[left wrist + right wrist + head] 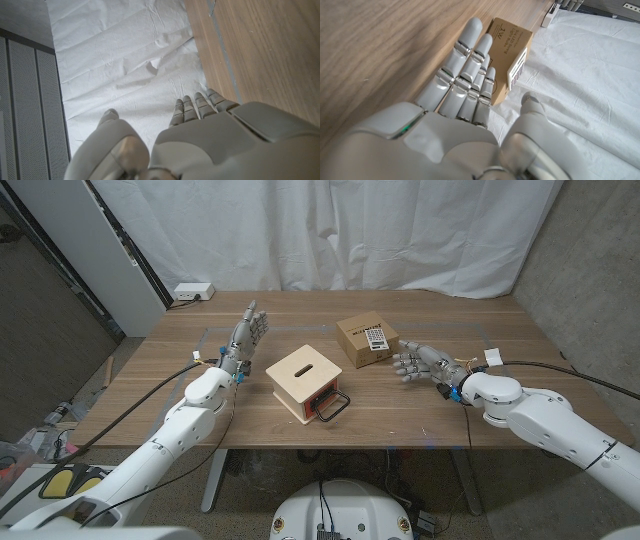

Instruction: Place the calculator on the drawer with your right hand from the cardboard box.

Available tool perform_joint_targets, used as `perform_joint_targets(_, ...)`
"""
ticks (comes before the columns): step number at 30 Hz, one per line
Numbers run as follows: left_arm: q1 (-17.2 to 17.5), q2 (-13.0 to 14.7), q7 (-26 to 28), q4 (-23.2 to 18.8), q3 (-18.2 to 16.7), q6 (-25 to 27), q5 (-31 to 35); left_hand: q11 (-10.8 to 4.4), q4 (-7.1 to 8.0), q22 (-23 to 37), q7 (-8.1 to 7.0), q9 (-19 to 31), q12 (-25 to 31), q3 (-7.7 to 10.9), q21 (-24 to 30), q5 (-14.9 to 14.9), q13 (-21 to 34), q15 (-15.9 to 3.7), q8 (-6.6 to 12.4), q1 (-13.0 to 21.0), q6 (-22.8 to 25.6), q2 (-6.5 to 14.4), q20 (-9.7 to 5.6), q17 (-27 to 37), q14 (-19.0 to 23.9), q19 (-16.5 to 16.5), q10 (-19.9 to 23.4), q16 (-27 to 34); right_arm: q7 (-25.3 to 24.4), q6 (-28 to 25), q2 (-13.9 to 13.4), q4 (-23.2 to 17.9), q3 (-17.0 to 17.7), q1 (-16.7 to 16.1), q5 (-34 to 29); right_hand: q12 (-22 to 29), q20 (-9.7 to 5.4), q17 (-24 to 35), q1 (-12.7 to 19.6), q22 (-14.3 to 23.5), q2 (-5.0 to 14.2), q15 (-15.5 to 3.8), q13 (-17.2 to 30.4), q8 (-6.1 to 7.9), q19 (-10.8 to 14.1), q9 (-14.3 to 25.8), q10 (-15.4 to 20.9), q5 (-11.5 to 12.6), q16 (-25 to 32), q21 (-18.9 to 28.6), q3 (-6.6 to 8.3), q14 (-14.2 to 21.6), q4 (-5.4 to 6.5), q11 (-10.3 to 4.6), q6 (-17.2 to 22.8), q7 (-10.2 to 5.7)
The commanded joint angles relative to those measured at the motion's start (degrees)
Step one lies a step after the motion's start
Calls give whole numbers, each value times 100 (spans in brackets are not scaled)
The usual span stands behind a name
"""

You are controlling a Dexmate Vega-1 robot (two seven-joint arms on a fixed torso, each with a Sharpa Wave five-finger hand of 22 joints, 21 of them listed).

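While the right robot hand (413,365) waits with its fingers spread and nothing in them, just beside the cardboard box (365,340) on the worktop (500,395), the calculator (374,340) lies on top of that box, untouched. The likeliest trouble is that fingers closing from the side would shove the light box along the wood instead of lifting the flat calculator, or catch only an edge so that it tips off. The wooden drawer unit (307,381) with its black handle (333,407) stands near, and a careless carry could clip it. The left robot hand (246,338) stands open, fingers up, well apart from all this.
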Motion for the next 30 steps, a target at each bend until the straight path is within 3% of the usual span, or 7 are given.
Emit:
perform_joint_targets(1, 51, 14, -8, -4, -34, -36, -35, 7, -2, 27, 8, 29, -7, -40, -20, -20, 11, -7, -22, 41, 55, 41, -77, 30, 31, 48, 35, -15, 151, -49, 68, 194, -276, 325, -13, 5, -18, 23, 82, 30, -7, -30, 21, 48, 46, 6, 41, 35, -12, 56, 60, 110, 8, -48, 90, -24)
perform_joint_targets(30, 170, 26, -3, 37, -114, -141, -89, 18, 1, 28, 10, 29, -10, -70, -61, -24, 11, -5, -27, 55, 68, 57, -87, 30, 48, 70, 54, -18, 647, -67, 301, 667, -746, 994, -150, -63, -26, 112, 111, 114, -51, -135, 23, -57, 10, 9, -35, 31, -44, 153, 96, 234, 2, -29, -39, 22)
